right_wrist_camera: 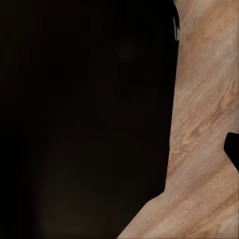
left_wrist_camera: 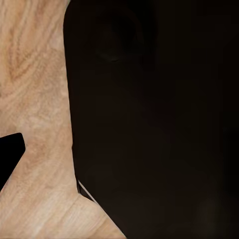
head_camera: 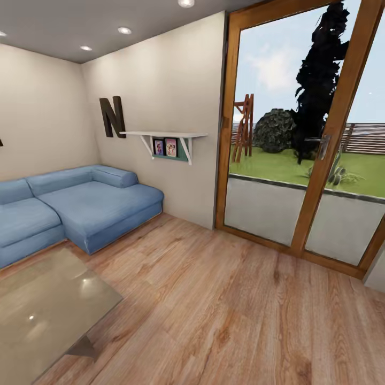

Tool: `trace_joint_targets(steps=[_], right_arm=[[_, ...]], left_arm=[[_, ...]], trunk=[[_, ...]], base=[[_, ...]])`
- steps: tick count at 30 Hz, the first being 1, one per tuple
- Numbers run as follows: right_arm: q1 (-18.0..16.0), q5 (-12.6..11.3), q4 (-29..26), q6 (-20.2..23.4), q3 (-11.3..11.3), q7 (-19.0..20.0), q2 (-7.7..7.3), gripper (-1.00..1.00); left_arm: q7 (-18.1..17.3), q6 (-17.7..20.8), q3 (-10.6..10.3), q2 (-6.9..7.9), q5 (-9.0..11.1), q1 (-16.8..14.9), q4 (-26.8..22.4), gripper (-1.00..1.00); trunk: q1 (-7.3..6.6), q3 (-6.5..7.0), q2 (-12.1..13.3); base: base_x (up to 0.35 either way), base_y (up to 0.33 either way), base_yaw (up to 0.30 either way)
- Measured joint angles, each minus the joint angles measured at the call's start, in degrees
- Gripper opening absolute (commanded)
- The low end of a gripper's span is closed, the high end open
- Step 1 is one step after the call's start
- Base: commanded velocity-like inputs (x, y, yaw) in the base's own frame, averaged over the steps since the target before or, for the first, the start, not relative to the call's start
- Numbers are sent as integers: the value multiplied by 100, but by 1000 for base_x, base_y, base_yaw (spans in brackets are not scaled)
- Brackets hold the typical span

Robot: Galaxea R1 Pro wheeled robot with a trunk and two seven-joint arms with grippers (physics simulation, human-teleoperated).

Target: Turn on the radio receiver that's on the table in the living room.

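The table (head_camera: 48,305), low with a glossy grey-brown top, reaches into the head view at the lower left; the part I see carries nothing. The radio receiver is out of view. This is the living room, with a light wood plank floor (head_camera: 224,299) and a blue L-shaped sofa (head_camera: 80,208) behind the table. In the left wrist view a dark fingertip (left_wrist_camera: 10,157) pokes in over the floor beside a large black body (left_wrist_camera: 159,119). The right wrist view has a similar dark fingertip (right_wrist_camera: 233,152) and black mass (right_wrist_camera: 84,119). I cannot tell how either gripper's jaws stand.
A wood-framed glass door (head_camera: 299,160) to a garden stands ahead on the right. A white wall shelf (head_camera: 166,136) with small pictures and a dark letter N (head_camera: 112,116) hang on the beige wall. Open plank floor stretches between the table and the door.
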Motion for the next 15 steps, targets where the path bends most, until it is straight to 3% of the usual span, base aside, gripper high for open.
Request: trace_joint_targets(steps=[8, 15], right_arm=[[-58, -1, 0, -7, -22, -8, 21, 100], [-62, 7, 0, -18, -20, -8, 26, 100]], left_arm=[[8, -49, 42, 48, 13, 9, -143, 100], [8, -58, 62, 56, 13, 9, -173, 100]], trunk=[[1, 1, 1], [1, 1, 1]], base=[[0, 0, 1], [0, 0, 215]])
